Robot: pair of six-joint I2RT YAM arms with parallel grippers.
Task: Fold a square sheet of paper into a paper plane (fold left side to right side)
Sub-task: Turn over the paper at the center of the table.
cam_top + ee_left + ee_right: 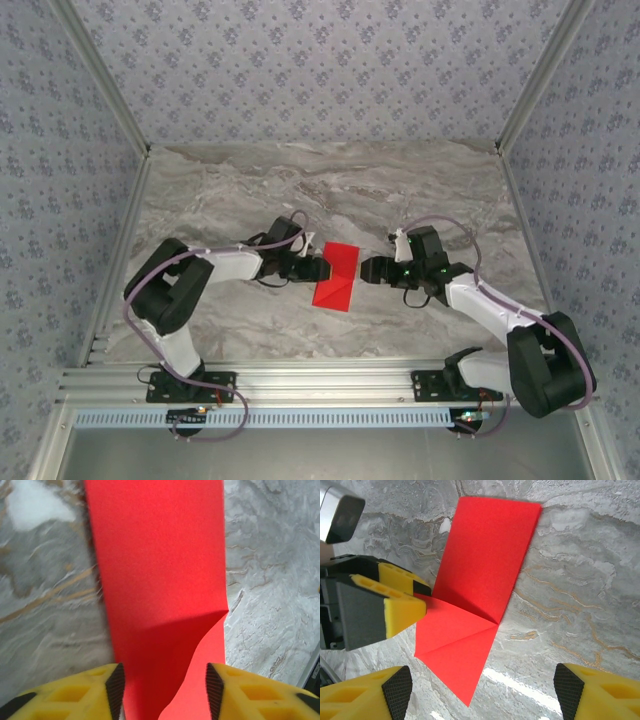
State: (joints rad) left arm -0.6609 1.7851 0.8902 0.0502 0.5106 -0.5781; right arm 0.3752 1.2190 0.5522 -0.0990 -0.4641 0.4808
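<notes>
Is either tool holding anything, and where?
Nothing is gripped. Left tool stands open astride the left edge of the red sheet; right tool open, empty.

Grey marbled tabletop [320, 190], veined white and tan. Walls [300, 60] on three sides, blue-grey floral wallpaper. Aluminium rail [330, 385] along near edge. Bright glare patch [520, 687] on tabletop.

Grey marble tabletop [250, 190], patterned wallpaper walls [320, 60]
</notes>
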